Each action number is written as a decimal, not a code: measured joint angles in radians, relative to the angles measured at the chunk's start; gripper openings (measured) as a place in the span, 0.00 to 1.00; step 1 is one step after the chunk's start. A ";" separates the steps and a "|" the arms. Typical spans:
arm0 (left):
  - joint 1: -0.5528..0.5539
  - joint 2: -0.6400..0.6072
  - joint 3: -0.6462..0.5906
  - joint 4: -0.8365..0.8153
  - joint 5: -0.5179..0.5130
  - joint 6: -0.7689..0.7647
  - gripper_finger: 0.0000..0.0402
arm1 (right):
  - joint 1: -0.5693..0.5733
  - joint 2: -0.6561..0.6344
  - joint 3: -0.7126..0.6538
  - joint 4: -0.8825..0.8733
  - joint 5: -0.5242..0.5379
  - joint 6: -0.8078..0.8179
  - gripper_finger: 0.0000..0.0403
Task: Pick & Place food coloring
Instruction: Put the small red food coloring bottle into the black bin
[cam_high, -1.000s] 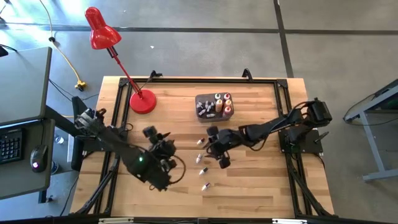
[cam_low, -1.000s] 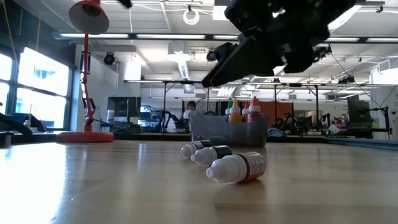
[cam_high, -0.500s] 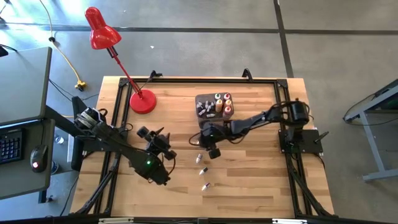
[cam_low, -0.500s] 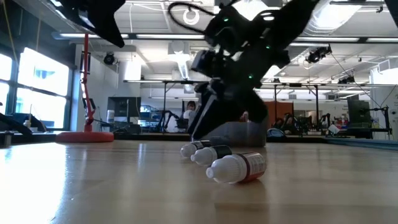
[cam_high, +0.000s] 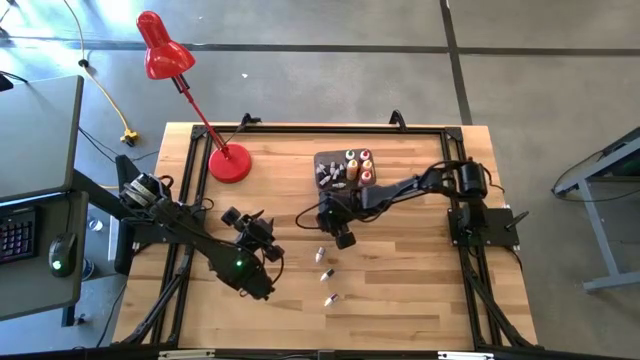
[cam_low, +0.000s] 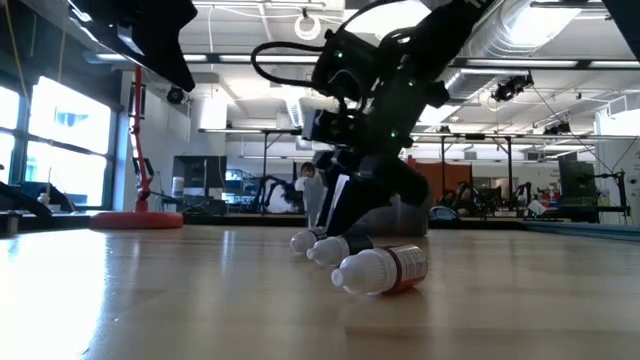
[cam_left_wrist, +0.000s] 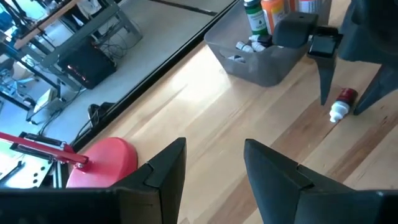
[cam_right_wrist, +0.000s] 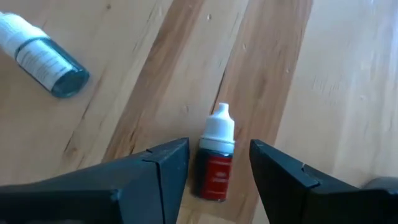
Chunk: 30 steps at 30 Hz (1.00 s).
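A red food coloring bottle (cam_right_wrist: 216, 163) with a white pointed cap is lying on its side on the worktop (cam_high: 400, 290), sitting between the two spread fingers of the right hand (cam_right_wrist: 217, 171); no contact between fingers and bottle is showing in the right wrist view. In the left wrist view the same bottle (cam_left_wrist: 341, 104) is lying between those dark fingers, just in front of the grey tub (cam_left_wrist: 264, 62).

A bluish bottle (cam_right_wrist: 43, 53) with a white cap is lying nearby on bare wood, apart from the red one. In the high view, loose bottles are lying below the right hand (cam_high: 338, 228): one (cam_high: 320, 252) just beside it, another (cam_high: 326, 273) farther down, and a third (cam_high: 331, 298) lower again, each apart from the others. The low view is showing three bottles lying on their sides, the nearest one (cam_low: 382, 269) white-bodied with a red-and-dark label.

The tub (cam_high: 345, 170) is holding several upright bottles, with orange, red and green ones showing, and is standing near the worktop's far edge, with the red lamp's base (cam_high: 229, 164) well to its left.

Open wood is stretching toward the near edge and the right side, below and right of the loose bottles.

The left hand (cam_high: 257, 232) is hovering over the left-centre of the worktop, fingers spread and gripping nothing, as the left wrist view (cam_left_wrist: 214, 165) is showing.
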 joint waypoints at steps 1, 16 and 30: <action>0.000 0.000 0.000 0.001 0.001 0.000 0.39 | -0.003 0.010 0.001 0.002 0.000 0.001 0.41; 0.000 0.000 0.000 0.004 0.001 0.002 0.39 | -0.017 0.036 0.005 0.010 -0.018 0.127 0.32; 0.000 0.000 0.000 0.008 0.001 0.002 0.39 | -0.022 -0.146 0.001 -0.028 0.233 0.094 0.20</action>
